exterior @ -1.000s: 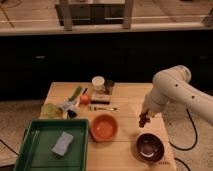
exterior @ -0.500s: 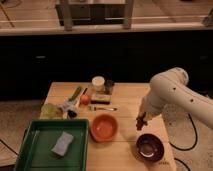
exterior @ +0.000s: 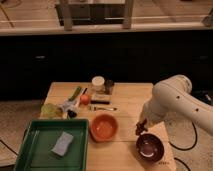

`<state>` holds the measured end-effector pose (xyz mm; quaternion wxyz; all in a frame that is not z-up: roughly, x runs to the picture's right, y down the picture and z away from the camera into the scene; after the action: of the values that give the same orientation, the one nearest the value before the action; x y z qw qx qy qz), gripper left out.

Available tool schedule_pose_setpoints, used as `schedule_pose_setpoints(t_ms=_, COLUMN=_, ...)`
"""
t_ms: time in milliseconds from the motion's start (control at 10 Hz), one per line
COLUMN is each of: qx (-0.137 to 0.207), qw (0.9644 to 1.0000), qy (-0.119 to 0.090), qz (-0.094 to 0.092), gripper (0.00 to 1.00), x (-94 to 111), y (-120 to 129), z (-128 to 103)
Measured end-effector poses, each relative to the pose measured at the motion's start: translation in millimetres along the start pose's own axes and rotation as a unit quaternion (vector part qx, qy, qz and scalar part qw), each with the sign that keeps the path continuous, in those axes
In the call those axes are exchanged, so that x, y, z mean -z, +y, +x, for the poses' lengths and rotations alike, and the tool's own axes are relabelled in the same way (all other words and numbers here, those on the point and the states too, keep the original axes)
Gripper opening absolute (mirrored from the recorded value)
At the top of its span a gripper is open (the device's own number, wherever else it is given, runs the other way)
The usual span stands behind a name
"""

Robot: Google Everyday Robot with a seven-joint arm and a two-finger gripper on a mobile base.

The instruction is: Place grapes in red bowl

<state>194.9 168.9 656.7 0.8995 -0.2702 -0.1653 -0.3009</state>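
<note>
- Dark cabinets (exterior: 100, 55) run along the back, behind a wooden table (exterior: 130, 95) that carries everything.
- Just left of the red bowl (exterior: 104, 127), a green tray (exterior: 35, 155) sits at the table's front edge, with a grey-blue sponge (exterior: 62, 143) lying in it.
- Behind and left of the bowl are a green packet (exterior: 50, 109), an orange (exterior: 85, 99) and a small dark lump (exterior: 72, 114). The lump is too small to make out.
- Straight behind the bowl stands a white-lidded jar (exterior: 98, 82), with a utensil (exterior: 102, 108) lying flat between them.
- Right of the bowl, near but apart from it, the gripper (exterior: 140, 130) hangs on a white arm (exterior: 172, 100). It points down with its fingers nearly closed, and they pinch a small dark bunch, likely the grapes.
- Farther right of the red bowl and nearer the front sits a maroon bowl (exterior: 150, 147).
</note>
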Motion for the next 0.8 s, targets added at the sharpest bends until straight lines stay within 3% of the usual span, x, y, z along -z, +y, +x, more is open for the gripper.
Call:
schedule_pose_setpoints(t_ms=500, qx=0.024, qw=0.9997, qy=-0.007, qz=-0.003, gripper=0.04, x=-5, y=-2, z=-10)
schedule_pose_setpoints(t_ms=800, qx=0.041, qw=0.999, qy=-0.014, qz=-0.003, gripper=0.04, x=-11, y=10, z=-14)
